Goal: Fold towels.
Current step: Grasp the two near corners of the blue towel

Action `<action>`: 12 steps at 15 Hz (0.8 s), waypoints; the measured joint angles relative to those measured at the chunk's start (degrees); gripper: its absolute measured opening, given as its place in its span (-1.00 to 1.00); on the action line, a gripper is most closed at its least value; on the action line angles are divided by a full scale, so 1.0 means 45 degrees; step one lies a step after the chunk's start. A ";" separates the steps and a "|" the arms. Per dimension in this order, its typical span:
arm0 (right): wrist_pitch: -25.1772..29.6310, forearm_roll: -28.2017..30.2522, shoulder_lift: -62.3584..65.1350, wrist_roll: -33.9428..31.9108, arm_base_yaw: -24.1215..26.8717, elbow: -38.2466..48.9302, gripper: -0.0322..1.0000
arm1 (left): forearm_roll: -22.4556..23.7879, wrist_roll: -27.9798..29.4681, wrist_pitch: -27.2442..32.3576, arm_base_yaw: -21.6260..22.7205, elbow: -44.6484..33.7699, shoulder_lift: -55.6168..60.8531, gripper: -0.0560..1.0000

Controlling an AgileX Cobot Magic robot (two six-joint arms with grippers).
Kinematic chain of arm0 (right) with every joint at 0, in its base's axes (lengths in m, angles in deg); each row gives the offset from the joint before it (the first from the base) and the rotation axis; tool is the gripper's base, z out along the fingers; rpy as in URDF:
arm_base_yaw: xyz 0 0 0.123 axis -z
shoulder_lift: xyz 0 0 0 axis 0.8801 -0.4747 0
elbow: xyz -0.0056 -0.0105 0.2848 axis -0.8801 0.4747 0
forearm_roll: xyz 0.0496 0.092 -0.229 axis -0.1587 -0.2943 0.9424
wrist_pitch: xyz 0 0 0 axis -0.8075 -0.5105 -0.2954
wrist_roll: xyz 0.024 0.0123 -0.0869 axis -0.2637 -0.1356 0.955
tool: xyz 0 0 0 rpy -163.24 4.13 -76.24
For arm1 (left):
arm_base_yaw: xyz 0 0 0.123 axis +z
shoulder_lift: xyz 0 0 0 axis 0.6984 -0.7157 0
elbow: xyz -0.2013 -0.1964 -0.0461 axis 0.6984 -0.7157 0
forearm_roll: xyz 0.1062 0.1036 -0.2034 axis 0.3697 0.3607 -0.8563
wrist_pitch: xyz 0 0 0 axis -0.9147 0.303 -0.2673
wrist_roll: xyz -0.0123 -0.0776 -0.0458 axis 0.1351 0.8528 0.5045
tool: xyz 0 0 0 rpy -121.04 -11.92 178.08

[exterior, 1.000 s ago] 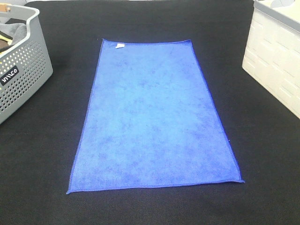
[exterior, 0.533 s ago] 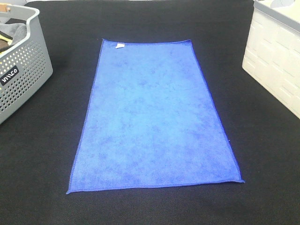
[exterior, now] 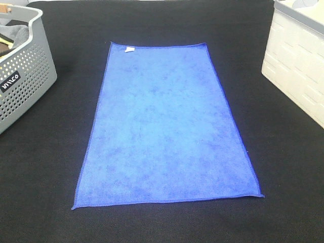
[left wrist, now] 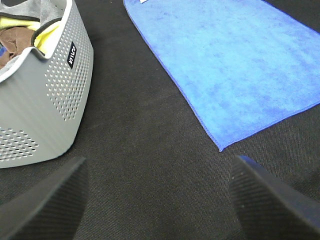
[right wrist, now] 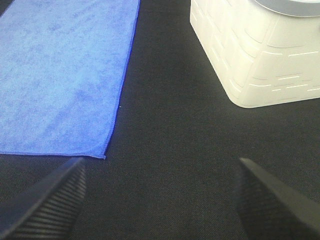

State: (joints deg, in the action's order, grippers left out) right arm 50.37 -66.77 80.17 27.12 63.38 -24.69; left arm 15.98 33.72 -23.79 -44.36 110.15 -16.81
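Nothing folded yet — blue towel [exterior: 167,126] lies flat, unfolded, on black table [exterior: 283,167] btw grey basket [exterior: 25,86] & white bin [exterior: 298,66], left gripper [left wrist: 157,200] & right gripper [right wrist: 160,195] both spread, empty, by its near corners — all folds left.

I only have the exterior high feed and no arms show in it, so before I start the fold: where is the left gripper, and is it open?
Observer: The left gripper is open and empty, over bare black tabletop, with a near corner of the towel just ahead of it.
Operator: And the right one?
Observer: The right gripper is open too, pointing at the gap between the towel's other near corner and the white bin.
Operator: What is in the gray basket?
Observer: The gray basket holds a yellow cloth and a brown cloth.
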 joint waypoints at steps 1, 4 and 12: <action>0.0000 0.0000 0.0000 0.0000 0.0000 0.0000 0.55 | 0.0000 0.0000 0.0000 0.0000 0.0000 0.0000 0.51; 0.0000 0.0000 0.0000 0.0000 0.0000 0.0000 0.55 | 0.0000 0.0000 0.0000 0.0000 0.0000 0.0000 0.51; 0.0000 0.0000 0.0000 0.0000 0.0000 0.0000 0.55 | 0.0000 0.0000 0.0000 0.0000 0.0000 0.0000 0.51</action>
State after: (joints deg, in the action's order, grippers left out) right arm 50.37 -66.77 80.17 27.12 63.38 -24.69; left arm 15.98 33.72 -23.79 -44.36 110.15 -16.81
